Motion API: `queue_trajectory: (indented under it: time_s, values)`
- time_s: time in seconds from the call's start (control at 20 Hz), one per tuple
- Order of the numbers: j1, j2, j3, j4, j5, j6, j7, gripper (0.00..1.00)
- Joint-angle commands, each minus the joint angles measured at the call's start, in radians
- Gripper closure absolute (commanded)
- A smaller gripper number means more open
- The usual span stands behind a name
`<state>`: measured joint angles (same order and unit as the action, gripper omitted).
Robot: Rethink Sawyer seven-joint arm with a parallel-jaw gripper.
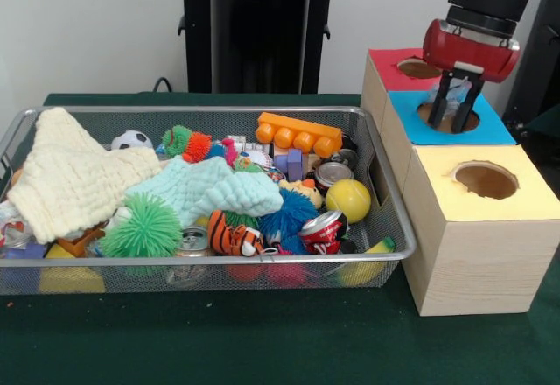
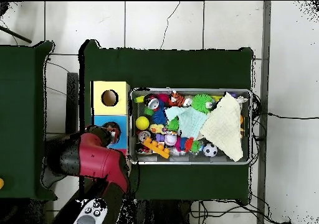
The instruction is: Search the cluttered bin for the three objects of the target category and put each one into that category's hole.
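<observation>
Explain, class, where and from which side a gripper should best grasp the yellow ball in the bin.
Probably from straight above, fingers closing across the yellow ball's middle. It is round, so any width serves, and its top is bare. The bin wall and a can crowd its sides, so a sideways approach looks blocked.

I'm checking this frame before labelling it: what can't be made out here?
- Front view: whether the claw over the blue hole holds anything; too small to tell.
- Overhead view: the red box top, covered by the arm.
- Both views: whatever lies under the cream cloth and mint cloth in the bin.
</observation>
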<state>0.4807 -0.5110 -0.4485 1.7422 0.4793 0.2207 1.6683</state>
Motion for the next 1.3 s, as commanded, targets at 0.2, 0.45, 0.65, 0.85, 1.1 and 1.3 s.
queue_trajectory:
  time_s: [0.2, 0.45, 0.65, 0.85, 1.1, 1.3]
  values:
    - [-0.028, 0.062, 0.115, 0.092, 0.037, -0.038, 0.28, 1.0]
    - [-0.015, 0.069, 0.099, 0.082, 0.04, -0.022, 0.28, 1.0]
    - [-0.009, 0.073, 0.092, 0.079, 0.046, -0.01, 0.286, 0.0]
    - [0.001, 0.079, 0.082, 0.078, 0.048, -0.02, 0.291, 0.0]
    - [0.001, 0.08, 0.086, 0.079, 0.05, -0.035, 0.286, 0.0]
    - [-0.004, 0.08, 0.092, 0.079, 0.053, -0.042, 0.286, 0.0]
